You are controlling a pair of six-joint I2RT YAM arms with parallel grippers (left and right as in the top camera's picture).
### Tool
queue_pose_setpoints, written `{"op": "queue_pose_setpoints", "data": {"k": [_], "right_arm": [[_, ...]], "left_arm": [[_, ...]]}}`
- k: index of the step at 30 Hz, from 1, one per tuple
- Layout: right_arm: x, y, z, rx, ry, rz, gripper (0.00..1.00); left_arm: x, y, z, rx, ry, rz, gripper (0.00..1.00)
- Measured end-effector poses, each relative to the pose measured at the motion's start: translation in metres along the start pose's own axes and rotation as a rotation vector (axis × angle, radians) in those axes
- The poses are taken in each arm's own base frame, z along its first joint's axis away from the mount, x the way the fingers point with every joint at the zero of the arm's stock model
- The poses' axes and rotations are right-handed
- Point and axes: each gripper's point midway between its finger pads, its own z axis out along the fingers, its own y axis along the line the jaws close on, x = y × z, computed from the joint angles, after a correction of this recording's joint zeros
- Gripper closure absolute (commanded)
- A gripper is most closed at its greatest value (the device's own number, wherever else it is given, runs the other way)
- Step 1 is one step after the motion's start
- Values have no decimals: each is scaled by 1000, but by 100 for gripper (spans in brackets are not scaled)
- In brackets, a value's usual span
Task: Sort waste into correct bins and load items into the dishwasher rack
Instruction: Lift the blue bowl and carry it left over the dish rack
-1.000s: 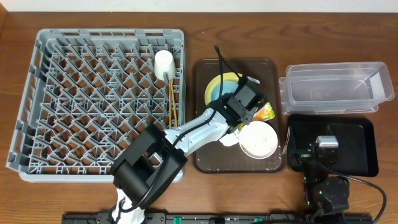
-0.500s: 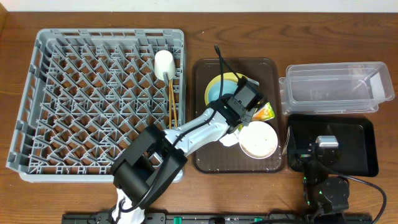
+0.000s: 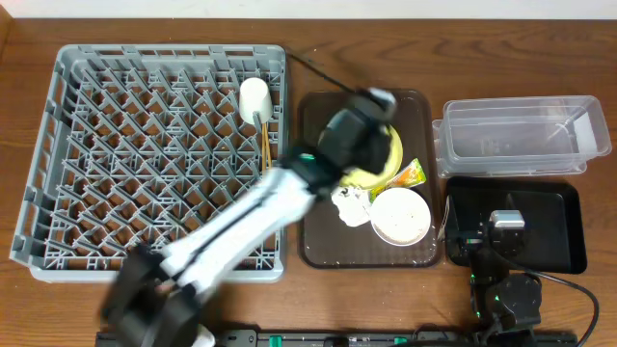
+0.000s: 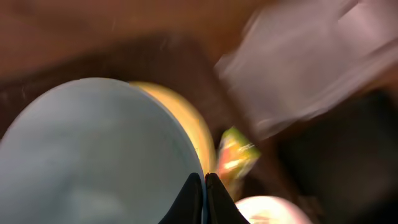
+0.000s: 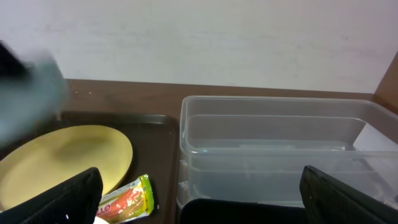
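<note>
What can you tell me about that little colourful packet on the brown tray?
The snack wrapper is a small, flat, glossy packet, apparently plastic film, yellow-green with orange print. It lies slanted on the brown tray near its right rim, between the yellow plate and the white bowl, close to both. Nothing grips it.

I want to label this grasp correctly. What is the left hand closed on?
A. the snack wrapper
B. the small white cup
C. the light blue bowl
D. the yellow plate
C: in the left wrist view the left hand pinches the rim of the light blue bowl, while the yellow plate lies behind it.
</note>
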Motion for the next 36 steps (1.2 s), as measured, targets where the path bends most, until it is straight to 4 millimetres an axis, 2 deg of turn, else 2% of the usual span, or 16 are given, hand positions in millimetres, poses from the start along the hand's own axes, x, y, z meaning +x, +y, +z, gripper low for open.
{"op": "queue_pose_setpoints", "data": {"k": [2,4,7,10,14,20,26,36], "right_arm": [[0,0,0,0,0,0,1],[0,0,0,0,0,0,1],[0,0,0,0,0,0,1],[0,0,0,0,0,0,1],[0,0,0,0,0,0,1],[0,0,0,0,0,0,1],[0,0,0,0,0,0,1],[0,0,0,0,0,0,1]], "left_arm": [[-29,4,-35,79,-65,-77,94],[-54,21,-73,144,-116,-185,94],[-70,57,-110,209,-136,-342,94],[-73,89,-125,295,-108,-481,94],[-63,107,-124,450,-10,-606,94],[-42,132,-109,630,125,-751,94],[-27,153,-98,676,166,-835,94],[-4,178,-99,674,154,-906,94]]}}
